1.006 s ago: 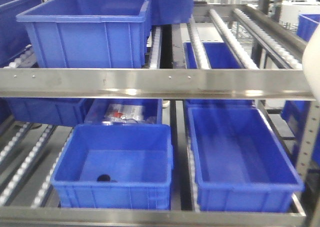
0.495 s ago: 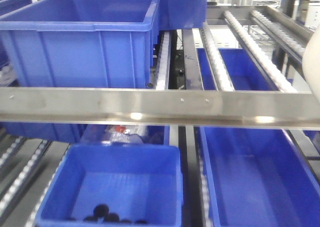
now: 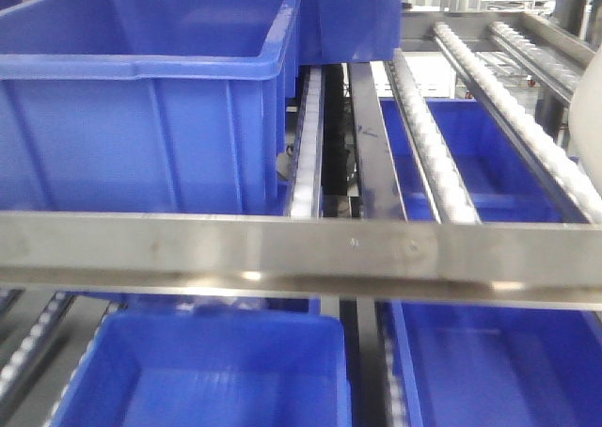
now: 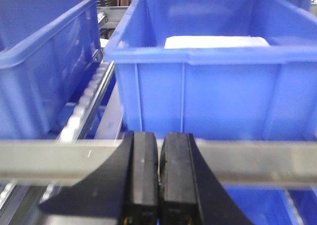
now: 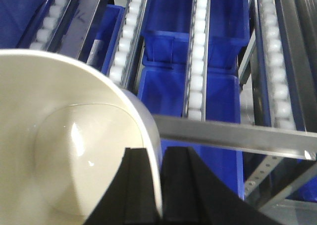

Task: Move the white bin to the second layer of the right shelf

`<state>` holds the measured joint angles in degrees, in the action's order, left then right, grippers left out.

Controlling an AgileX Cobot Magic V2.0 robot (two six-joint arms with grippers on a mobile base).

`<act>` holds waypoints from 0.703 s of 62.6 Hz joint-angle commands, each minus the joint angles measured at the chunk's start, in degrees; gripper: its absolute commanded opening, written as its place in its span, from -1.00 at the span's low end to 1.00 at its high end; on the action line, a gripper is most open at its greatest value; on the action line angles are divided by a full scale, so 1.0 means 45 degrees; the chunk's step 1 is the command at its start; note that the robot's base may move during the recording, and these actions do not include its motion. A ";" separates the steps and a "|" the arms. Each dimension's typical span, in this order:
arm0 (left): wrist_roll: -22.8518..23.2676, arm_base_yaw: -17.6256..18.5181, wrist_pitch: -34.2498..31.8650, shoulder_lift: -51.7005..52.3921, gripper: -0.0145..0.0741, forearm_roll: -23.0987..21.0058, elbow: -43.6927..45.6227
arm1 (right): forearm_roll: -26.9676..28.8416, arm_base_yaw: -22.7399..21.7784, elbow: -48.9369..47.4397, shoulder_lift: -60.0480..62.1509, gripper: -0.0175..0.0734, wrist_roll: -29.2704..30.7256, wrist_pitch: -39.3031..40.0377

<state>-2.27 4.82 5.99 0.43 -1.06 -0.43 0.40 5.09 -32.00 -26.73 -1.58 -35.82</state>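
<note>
Pinching the rim of the white bin (image 5: 59, 150), the right gripper (image 5: 161, 190) has one black finger inside the wall and the other outside it, with the thin cream wall caught between them. That tub is held up in the air, near and to the left in the right wrist view, above the steel front bar (image 5: 237, 136) of the right shelf second layer (image 5: 198, 61), whose lanes of small white rollers run away to the far side with blue crates (image 5: 193, 93) showing below between the rails. In the front view a sliver of the same pale tub shows at the right edge, just beside the roller lanes. Left gripper (image 4: 159, 178) has its two black pads open a small gap apart with nothing between them; it hangs close in front of a steel bar (image 4: 257, 160), beyond which sits a large blue crate (image 4: 213, 86) holding something flat and white that I cannot make out
</note>
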 commanded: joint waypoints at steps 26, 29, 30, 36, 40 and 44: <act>0.0067 0.0002 -0.1058 0.0185 -0.48 -0.0096 -0.0367 | 0.0052 -0.0068 -0.0413 -0.0049 -0.51 0.0014 0.1194; 0.0067 0.0002 -0.1058 0.0185 -0.48 -0.0096 -0.0367 | 0.0052 -0.0068 -0.0413 -0.0049 -0.51 0.0014 0.1194; 0.0067 0.0002 -0.1058 0.0185 -0.48 -0.0096 -0.0367 | 0.0052 -0.0068 -0.0413 -0.0049 -0.51 0.0014 0.1194; 0.0067 0.0002 -0.1058 0.0185 -0.48 -0.0096 -0.0367 | 0.0052 -0.0068 -0.0413 -0.0049 -0.51 0.0014 0.1194; 0.0067 0.0002 -0.1058 0.0185 -0.48 -0.0096 -0.0367 | 0.0052 -0.0068 -0.0413 -0.0049 -0.51 0.0014 0.1194; 0.0067 0.0002 -0.1058 0.0185 -0.48 -0.0096 -0.0367 | 0.0052 -0.0068 -0.0413 -0.0049 -0.51 0.0014 0.1194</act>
<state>-2.27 4.82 5.99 0.43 -1.06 -0.43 0.40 5.09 -32.00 -26.73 -1.58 -35.82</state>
